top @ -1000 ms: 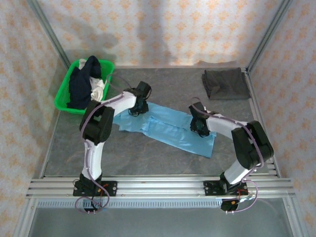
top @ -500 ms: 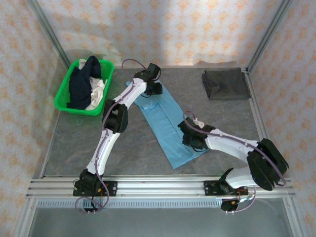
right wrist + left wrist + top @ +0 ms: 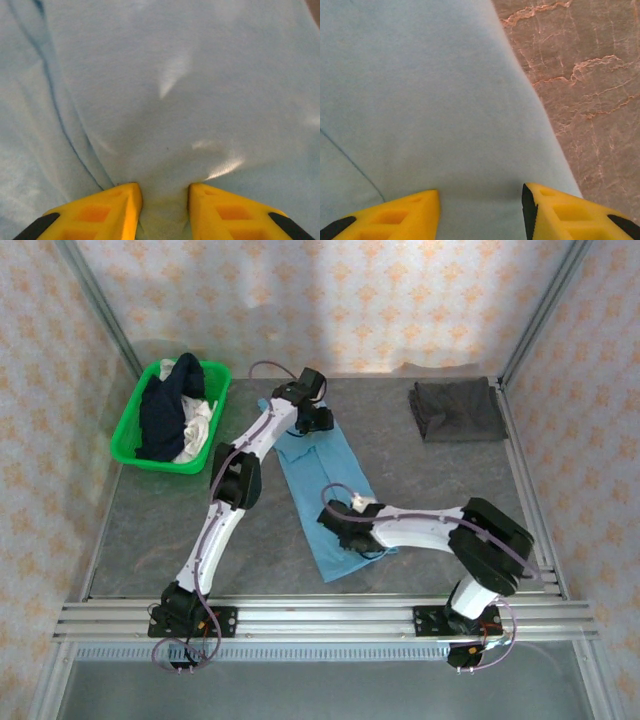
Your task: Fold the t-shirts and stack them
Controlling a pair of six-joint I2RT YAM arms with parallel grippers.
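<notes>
A light blue t-shirt (image 3: 322, 472) lies on the table as a long folded strip, running from the far middle toward the near edge. My left gripper (image 3: 313, 421) hovers over its far end. In the left wrist view the gripper (image 3: 480, 194) stands open, with flat blue cloth (image 3: 435, 100) under the yellow fingers and nothing pinched. My right gripper (image 3: 343, 532) is at the strip's near end. In the right wrist view it (image 3: 165, 189) is shut on a bunched ridge of the blue cloth (image 3: 165, 110), and creases fan out from the grip.
A folded dark grey t-shirt (image 3: 457, 410) lies at the far right corner. A green basket (image 3: 127, 430) at the far left holds a navy shirt (image 3: 163, 408) and a white one (image 3: 201, 422). Metal rails (image 3: 320, 618) edge the table's near side.
The blue shirt swung from lying across the table to lying lengthwise. My left arm stretched to the far end and its jaws opened. My right gripper pulled the near end leftward.
</notes>
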